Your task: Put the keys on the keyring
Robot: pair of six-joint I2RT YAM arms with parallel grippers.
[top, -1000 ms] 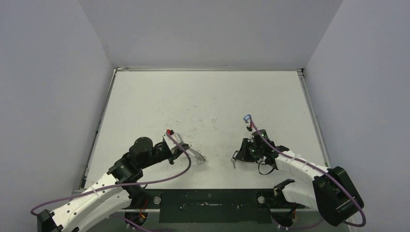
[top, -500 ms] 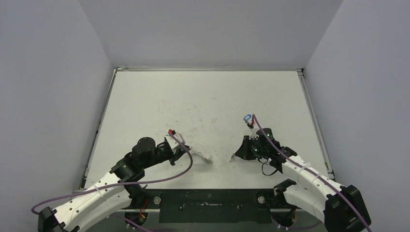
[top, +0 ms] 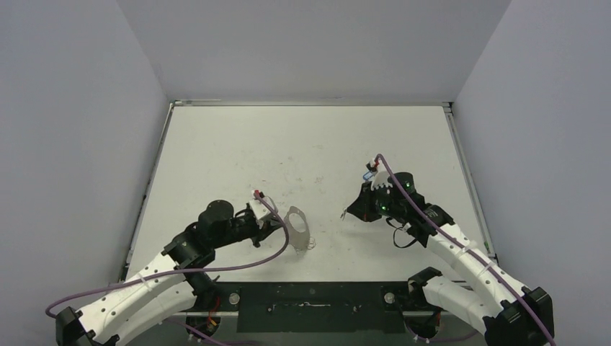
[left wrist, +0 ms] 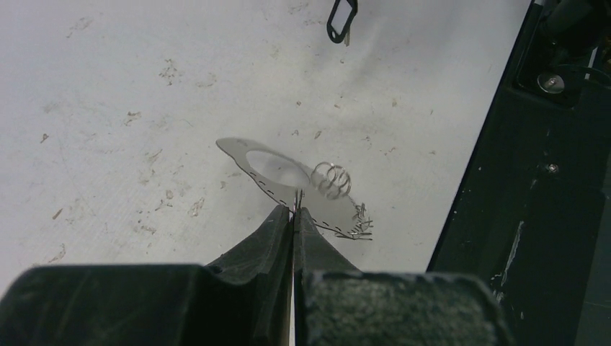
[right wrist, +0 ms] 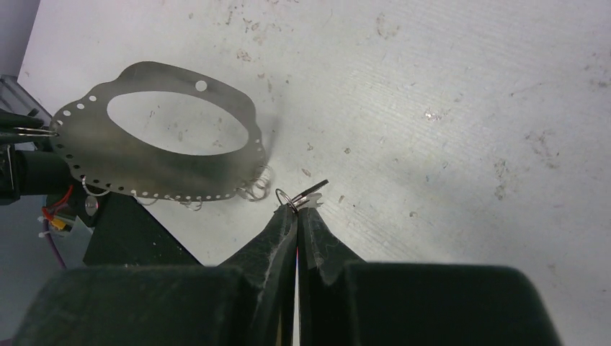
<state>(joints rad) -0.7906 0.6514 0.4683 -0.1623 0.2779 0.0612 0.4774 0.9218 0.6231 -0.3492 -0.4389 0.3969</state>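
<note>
My left gripper (top: 282, 225) is shut on the rim of the keyring (top: 297, 229), a pale grey plate with a big hole, and holds it tilted up off the table. In the left wrist view the closed fingertips (left wrist: 295, 210) pinch the keyring (left wrist: 328, 209) by its rim. My right gripper (top: 349, 213) is shut on the dark-headed key (right wrist: 311, 192), pinching it at its small ring. The gripper (right wrist: 297, 210) is just right of the keyring (right wrist: 180, 169). The dark-headed key also shows in the left wrist view (left wrist: 341, 14). The blue-headed key (top: 369, 174) lies behind the right wrist, partly hidden.
A black mounting strip (top: 310, 303) runs along the table's near edge between the arm bases. Grey walls close in the table on the left, far and right sides. Purple cables loop off both wrists.
My left gripper has turned the keyring from edge-on to showing its face in the top view. My right arm has lifted and moved away from the near edge with the dark-headed key.
</note>
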